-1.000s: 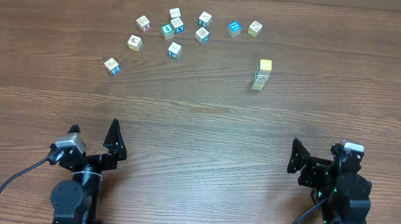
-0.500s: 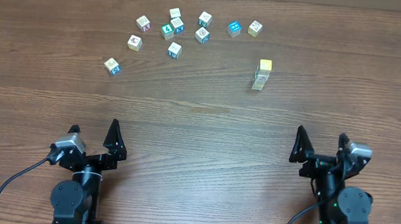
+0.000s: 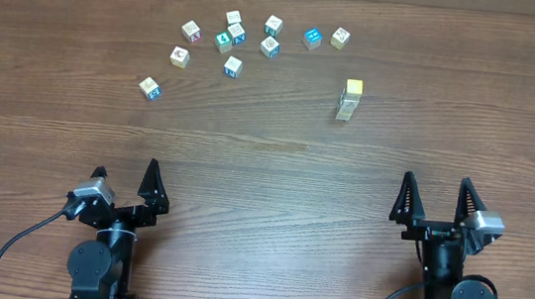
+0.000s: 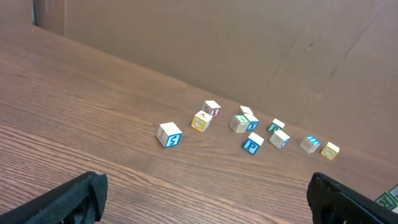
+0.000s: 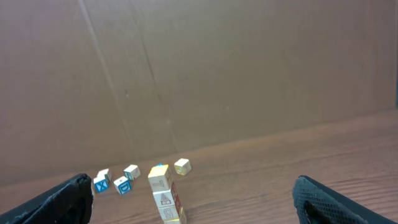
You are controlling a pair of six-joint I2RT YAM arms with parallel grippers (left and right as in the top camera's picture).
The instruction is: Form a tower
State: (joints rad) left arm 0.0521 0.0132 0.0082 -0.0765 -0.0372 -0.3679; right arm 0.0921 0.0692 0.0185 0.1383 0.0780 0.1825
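The tower (image 3: 349, 99) stands right of the table's middle, a one-block-wide stack of pale printed cubes with a yellow cube on top; in the right wrist view the tower (image 5: 166, 195) shows three cubes, upright. My right gripper (image 3: 436, 200) sits at the near right edge, far back from it, jaws wide open and empty; its fingertips (image 5: 62, 199) frame the stack. My left gripper (image 3: 126, 174) rests at the near left, open and empty, with both fingers (image 4: 68, 202) in its own view.
Several loose picture cubes (image 3: 232, 39) lie scattered across the far left and middle of the table, also in the left wrist view as cubes (image 4: 245, 127). A brown cardboard wall (image 5: 217, 68) runs along the far edge.
The right arm has swung round and settled, its open fingers now pointing straight away towards the tower. The left arm and the cubes have not moved.
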